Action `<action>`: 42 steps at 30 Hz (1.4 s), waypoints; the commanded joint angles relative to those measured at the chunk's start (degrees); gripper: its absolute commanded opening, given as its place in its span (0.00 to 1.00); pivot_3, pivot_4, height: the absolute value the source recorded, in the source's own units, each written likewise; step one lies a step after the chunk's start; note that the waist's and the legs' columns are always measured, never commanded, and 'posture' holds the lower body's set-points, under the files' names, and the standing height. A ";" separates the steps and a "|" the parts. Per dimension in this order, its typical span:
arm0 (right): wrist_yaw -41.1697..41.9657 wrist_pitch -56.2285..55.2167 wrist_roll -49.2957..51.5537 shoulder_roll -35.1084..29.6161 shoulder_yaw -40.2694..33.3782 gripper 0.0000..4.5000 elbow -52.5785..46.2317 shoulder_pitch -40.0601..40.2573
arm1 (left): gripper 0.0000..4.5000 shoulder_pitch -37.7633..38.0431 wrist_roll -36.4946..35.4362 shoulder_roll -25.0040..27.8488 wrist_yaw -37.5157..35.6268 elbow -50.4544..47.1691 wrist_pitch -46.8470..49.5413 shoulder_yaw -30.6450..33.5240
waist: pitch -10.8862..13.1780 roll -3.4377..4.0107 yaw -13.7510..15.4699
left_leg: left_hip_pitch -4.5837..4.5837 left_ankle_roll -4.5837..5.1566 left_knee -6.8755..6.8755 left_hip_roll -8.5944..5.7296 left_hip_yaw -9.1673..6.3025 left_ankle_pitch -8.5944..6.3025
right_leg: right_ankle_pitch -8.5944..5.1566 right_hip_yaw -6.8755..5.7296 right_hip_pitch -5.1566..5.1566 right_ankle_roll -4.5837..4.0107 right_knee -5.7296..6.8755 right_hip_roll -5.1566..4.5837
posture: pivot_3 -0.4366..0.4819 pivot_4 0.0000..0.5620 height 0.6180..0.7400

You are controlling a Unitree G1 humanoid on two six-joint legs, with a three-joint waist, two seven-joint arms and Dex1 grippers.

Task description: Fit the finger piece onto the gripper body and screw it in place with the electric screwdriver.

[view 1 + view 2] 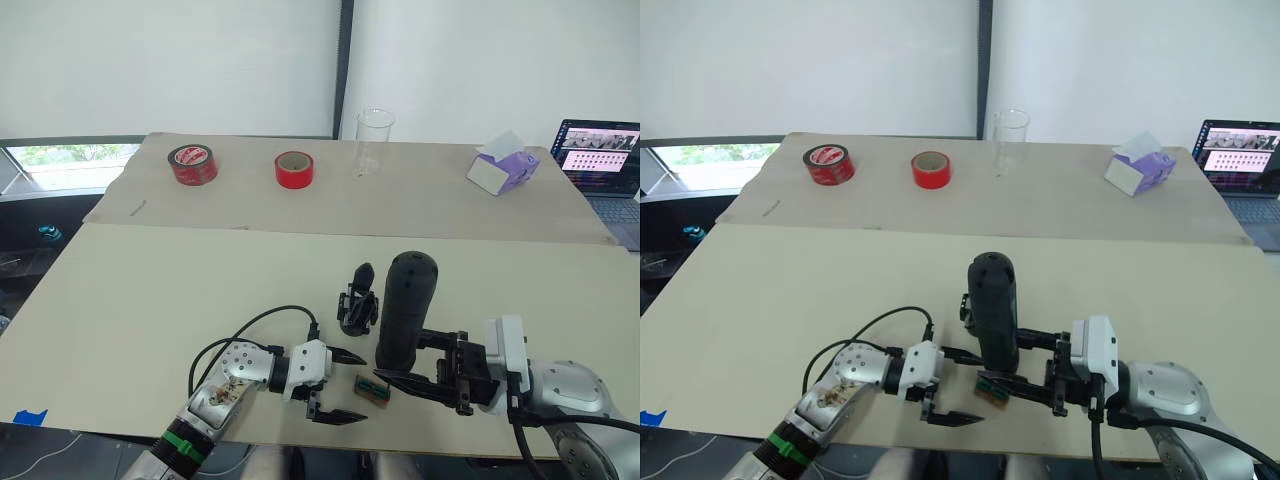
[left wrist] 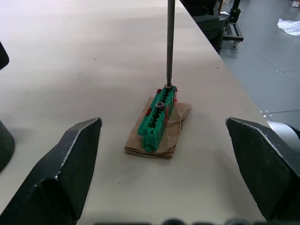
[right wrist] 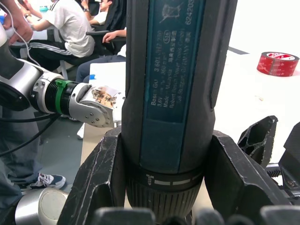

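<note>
My right gripper (image 1: 402, 360) is shut on the electric screwdriver (image 1: 405, 300), a thick black cylinder held upright. Its thin metal bit (image 2: 170, 42) points down onto a screw at the end of a flat green piece (image 2: 157, 119) on a brown base. My left gripper (image 1: 358, 387) stands open just left of that green piece, its fingers (image 2: 61, 173) spread either side of it and touching nothing. The gripper body (image 1: 357, 300), a small black block with a pointed finger sticking up, stands on the table just behind, left of the screwdriver. The finger piece is set on the gripper body.
At the back of the table (image 1: 150, 290) stand two red tape rolls (image 1: 193, 164) (image 1: 294, 169), a clear cup (image 1: 373, 142), a purple tissue box (image 1: 502, 163) and a laptop (image 1: 600, 160). The table's front edge is close to both grippers. Seated people (image 3: 70, 28) show behind my left arm.
</note>
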 commanded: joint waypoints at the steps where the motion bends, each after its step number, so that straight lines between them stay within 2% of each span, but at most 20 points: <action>1: 0.56 -2.10 0.14 0.36 -0.08 0.42 -0.59 0.35 | 1.00 1.05 0.92 0.83 0.53 1.92 1.26 -0.17 | 0.00 0.00 0.00 | 0.00 0.00 0.00 0.00 0.00 0.00 | 0.00 0.00 0.00 0.00 0.00 0.00 | 0.48 0.27 1.00; 19: -1.01 -0.97 3.87 -0.61 -2.70 0.42 -2.80 0.49 | 1.00 1.05 -2.85 1.53 -1.55 3.80 -0.54 2.54 | 0.01 -0.01 -0.12 | 0.00 -0.01 -0.02 0.02 0.01 0.00 | 0.00 0.01 -0.04 0.00 0.02 0.01 | 0.48 0.27 1.00; 24: -2.58 -0.59 5.23 -0.99 -3.55 0.42 -4.06 0.32 | 1.00 2.32 -9.39 1.13 -1.75 -0.04 2.05 7.01 | 0.04 -0.06 -0.24 | -0.02 -0.02 -0.06 0.04 0.01 0.01 | 0.00 0.00 -0.09 -0.01 0.04 0.03 | 0.48 0.27 1.00; 31: -4.87 1.04 7.87 -1.71 -5.27 0.42 -5.70 -0.46 | 1.00 2.48 -14.35 4.02 -7.12 -1.92 1.72 10.73 | 0.09 -0.12 -0.06 | -0.17 -0.02 -0.02 0.01 0.02 0.01 | 0.00 -0.02 -0.16 -0.02 0.00 -0.01 | 0.48 0.27 1.00; 38: -7.65 2.93 11.40 -2.84 -7.95 0.42 -6.88 -2.25 | 1.00 1.37 -18.73 4.11 -8.46 -5.99 3.34 13.48 | 0.12 -0.18 -0.06 | -0.23 -0.01 -0.01 0.00 0.01 0.01 | 0.02 -0.02 -0.18 -0.03 -0.01 -0.02 | 0.48 0.27 1.00; 42: -9.30 4.13 13.78 -3.60 -9.95 0.42 -7.21 -2.95 | 1.00 0.86 -21.65 5.04 -8.15 -9.93 7.38 14.60 | 0.13 -0.18 -0.07 | -0.24 -0.02 -0.01 0.01 0.01 0.01 | 0.02 -0.01 -0.19 -0.03 0.00 0.03 | 0.48 0.27 1.00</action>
